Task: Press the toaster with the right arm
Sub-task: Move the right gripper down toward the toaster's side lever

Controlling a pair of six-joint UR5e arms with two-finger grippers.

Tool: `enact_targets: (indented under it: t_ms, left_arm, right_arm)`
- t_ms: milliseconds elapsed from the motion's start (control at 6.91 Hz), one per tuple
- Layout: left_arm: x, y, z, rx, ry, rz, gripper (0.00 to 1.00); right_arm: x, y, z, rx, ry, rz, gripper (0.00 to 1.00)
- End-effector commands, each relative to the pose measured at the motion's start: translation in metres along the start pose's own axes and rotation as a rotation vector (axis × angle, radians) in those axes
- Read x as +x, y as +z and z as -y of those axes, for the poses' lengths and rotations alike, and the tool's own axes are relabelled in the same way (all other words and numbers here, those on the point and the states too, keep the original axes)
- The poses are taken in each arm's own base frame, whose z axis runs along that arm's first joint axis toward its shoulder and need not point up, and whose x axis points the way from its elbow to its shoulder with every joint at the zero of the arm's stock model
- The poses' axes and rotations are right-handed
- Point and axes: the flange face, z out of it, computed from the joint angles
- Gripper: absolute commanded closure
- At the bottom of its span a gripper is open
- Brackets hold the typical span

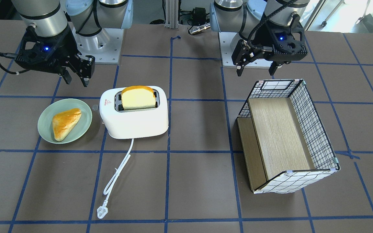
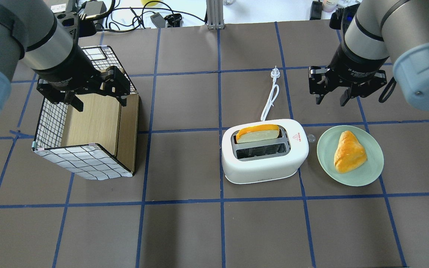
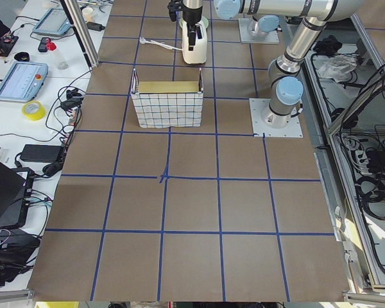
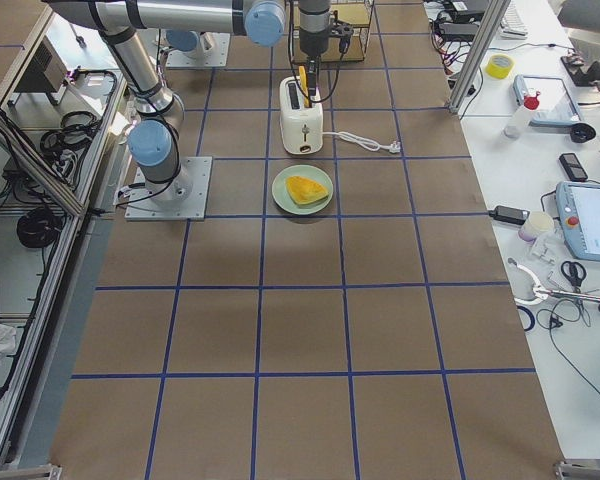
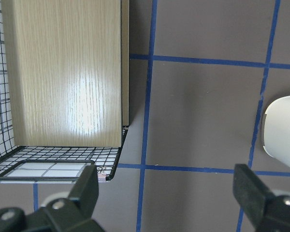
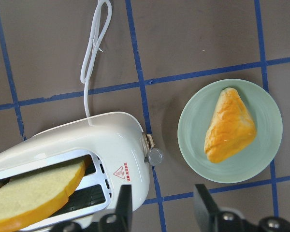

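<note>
The white toaster stands on the table with a bread slice upright in one slot; it also shows in the overhead view and the right wrist view. Its grey lever knob sticks out of the end that faces the plate. Its white cord runs to a plug. My right gripper is open and empty, hovering beyond the toaster's lever end and apart from it; it also shows in the front view. My left gripper is open and empty above the basket.
A green plate with a golden pastry sits right beside the toaster's lever end. A wire basket with a wooden floor lies tipped on the left half of the table. Blue tape lines grid the brown table.
</note>
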Motion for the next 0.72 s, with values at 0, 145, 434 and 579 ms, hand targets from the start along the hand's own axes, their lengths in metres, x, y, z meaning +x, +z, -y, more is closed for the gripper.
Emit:
enact_targets:
  t_ms: [0, 145, 434, 579]
  left_arm:
    - [0.000, -0.001, 0.000, 0.001, 0.000, -0.002, 0.00]
    - [0.000, -0.001, 0.000, 0.001, 0.000, -0.002, 0.00]
    - [0.000, 0.000, 0.000, 0.000, 0.000, 0.000, 0.00]
    - [0.000, 0.000, 0.000, 0.000, 0.000, 0.000, 0.00]
  right_arm:
    - [0.010, 0.001, 0.006, -0.004, -0.010, 0.036, 1.00]
    - [0.024, 0.000, 0.015, 0.011, 0.007, 0.065, 1.00]
    - [0.052, 0.011, 0.025, -0.012, 0.014, 0.192, 1.00]
    - [0.061, 0.025, 0.027, -0.030, 0.005, 0.242, 1.00]
